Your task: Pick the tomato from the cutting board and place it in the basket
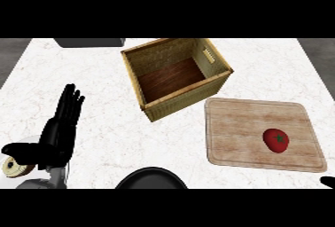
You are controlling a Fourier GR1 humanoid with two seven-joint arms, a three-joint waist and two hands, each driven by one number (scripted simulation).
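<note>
1. The tomato (pixel 276 140) is lying on the right half of the wooden cutting board (pixel 235 133), in the lower right of the frame. It is nearer the board's right edge than its left, and nothing is touching it.
2. The right hand (pixel 328 180) is showing only as a dark sliver at the lower right corner, just past the board's near corner and apart from the tomato. Whether it is open or closed cannot be told.
3. The left hand (pixel 62 128) is resting open at the left of the frame, with its fingers straight and pointing toward the top. It is holding nothing.
4. Judging by this, the reach for the tomato is only beginning. The right hand looks best placed for it. It would do well by coming in over the board's near edge and lowering from above.
5. The tomato is looking oval. Its long axis is running nearly top to bottom in the frame, leaning a little from upper left to lower right. Its green stem spot is facing up toward the camera, slightly right of the middle. A grasp across the narrow width, left to right, seems likelier to keep it from rolling.
6. The wicker basket (pixel 147 86) is sitting at the upper centre, turned at an angle and open at the top. Its lower right wall is near the board's upper left corner. The carry will probably need to rise above that rim.
7. A black round object (pixel 152 178) at the bottom centre is lying off that path.
</note>
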